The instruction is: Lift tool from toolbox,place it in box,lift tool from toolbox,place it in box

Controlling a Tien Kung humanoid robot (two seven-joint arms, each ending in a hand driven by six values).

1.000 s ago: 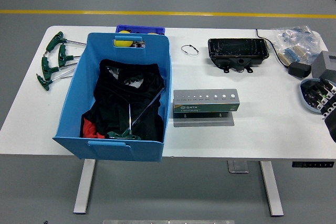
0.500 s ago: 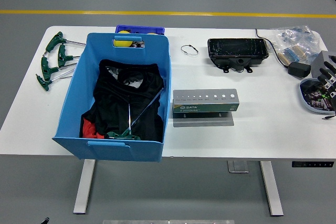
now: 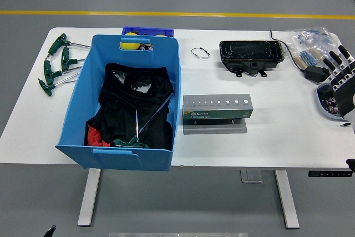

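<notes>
A blue box [image 3: 77,104] stands on the left half of the table, holding black cloth [image 3: 133,101] and a green-handled tool [image 3: 131,143] whose thin shaft points up. Several green T-handle wrenches [image 3: 55,65] lie on the table left of the box. A grey tool holder [image 3: 218,107] sits at the table's middle with a row of holes. My right hand [image 3: 339,69] hovers at the far right edge, fingers spread and holding nothing, over a small oval tray [image 3: 323,102]. A tiny dark tip of the left arm [image 3: 51,230] shows below the table at bottom left.
A black case [image 3: 251,54] lies at the back, a wire ring [image 3: 200,53] to its left. Plastic bags [image 3: 310,38] and a black adapter [image 3: 315,73] crowd the back right corner. A small blue bin with a yellow ball [image 3: 131,43] sits behind the box.
My right hand has risen at the right edge and moved toward the back, and its fingers have spread out. The objects on the table have not moved.
</notes>
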